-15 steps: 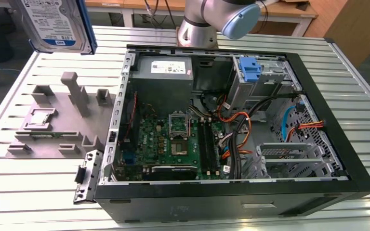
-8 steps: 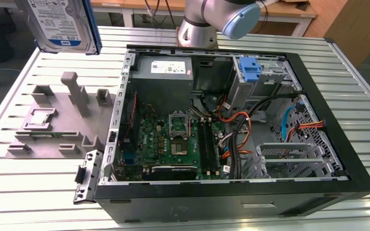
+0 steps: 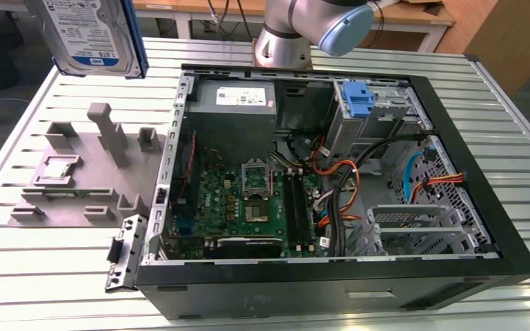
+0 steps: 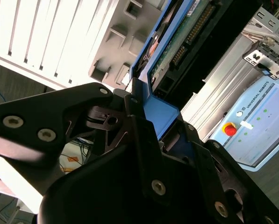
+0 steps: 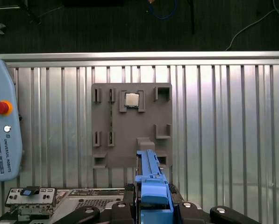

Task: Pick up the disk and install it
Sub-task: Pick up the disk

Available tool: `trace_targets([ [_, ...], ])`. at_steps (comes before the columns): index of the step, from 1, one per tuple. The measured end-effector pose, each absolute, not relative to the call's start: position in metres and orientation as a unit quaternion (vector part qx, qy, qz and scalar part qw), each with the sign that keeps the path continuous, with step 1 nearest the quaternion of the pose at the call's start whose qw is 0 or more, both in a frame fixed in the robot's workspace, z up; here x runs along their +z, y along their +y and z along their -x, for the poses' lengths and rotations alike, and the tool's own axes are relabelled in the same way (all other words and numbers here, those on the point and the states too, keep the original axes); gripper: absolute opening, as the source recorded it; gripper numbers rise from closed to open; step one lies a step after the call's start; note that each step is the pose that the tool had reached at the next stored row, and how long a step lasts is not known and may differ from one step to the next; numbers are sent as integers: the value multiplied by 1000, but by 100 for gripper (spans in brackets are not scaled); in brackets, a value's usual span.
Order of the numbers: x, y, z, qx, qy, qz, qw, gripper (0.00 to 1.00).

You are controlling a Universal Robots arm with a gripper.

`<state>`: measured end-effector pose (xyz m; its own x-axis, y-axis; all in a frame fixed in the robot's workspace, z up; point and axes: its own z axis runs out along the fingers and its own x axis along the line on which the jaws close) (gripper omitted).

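The disk (image 3: 90, 34), a silver-grey drive with a white and blue label in a blue carrier, hangs upright in the air at the exterior view's upper left, above the slatted table and clear of the grey fixture plate (image 3: 81, 172). In both wrist views my gripper (image 4: 158, 114) (image 5: 153, 205) is shut on the disk's blue carrier. The disk (image 5: 148, 163) shows edge-on there, and its green circuit side (image 4: 186, 32) faces the second wrist camera. The open computer case (image 3: 513, 248) lies to the exterior view's right of the disk.
A blue bracket (image 3: 360, 100) sits in the drive cage at the case's far right corner. Cables cross the case beside the motherboard (image 3: 246, 200). The fixture plate holds a small chip (image 5: 131, 100). A teach pendant (image 5: 1, 135) lies on the table. The arm's base (image 3: 288, 34) stands behind the case.
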<state>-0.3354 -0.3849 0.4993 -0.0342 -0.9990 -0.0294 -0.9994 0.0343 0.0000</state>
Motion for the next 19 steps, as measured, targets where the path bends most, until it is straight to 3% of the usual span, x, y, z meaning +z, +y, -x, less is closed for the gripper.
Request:
trace_targets([
  [19, 499, -397, 328, 10, 719, 695, 11, 36],
])
